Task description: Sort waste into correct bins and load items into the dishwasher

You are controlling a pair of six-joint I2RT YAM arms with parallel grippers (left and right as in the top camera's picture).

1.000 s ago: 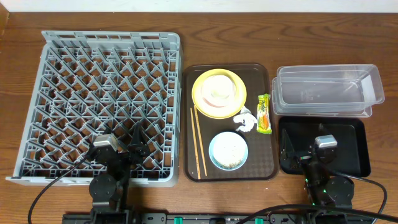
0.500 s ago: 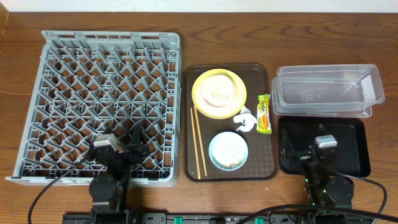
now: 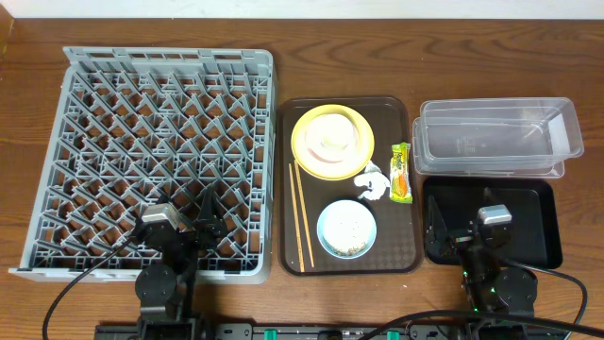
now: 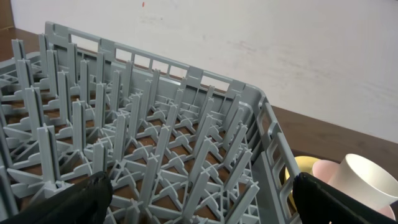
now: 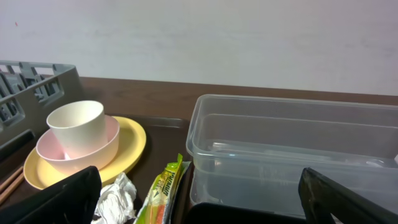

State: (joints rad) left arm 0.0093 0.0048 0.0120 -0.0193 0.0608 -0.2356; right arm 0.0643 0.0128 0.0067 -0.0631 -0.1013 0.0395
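Over the grey rack (image 3: 142, 123) the left claw (image 4: 199, 200) stands spread wide, the right claw (image 5: 200, 198) likewise over the black tray (image 3: 530, 203).

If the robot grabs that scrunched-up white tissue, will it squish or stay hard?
Probably squishes: the tissue is crumpled in loose folds, so it likely flattens when pinched. It looks light, so a push would probably slide it along the brown tray.
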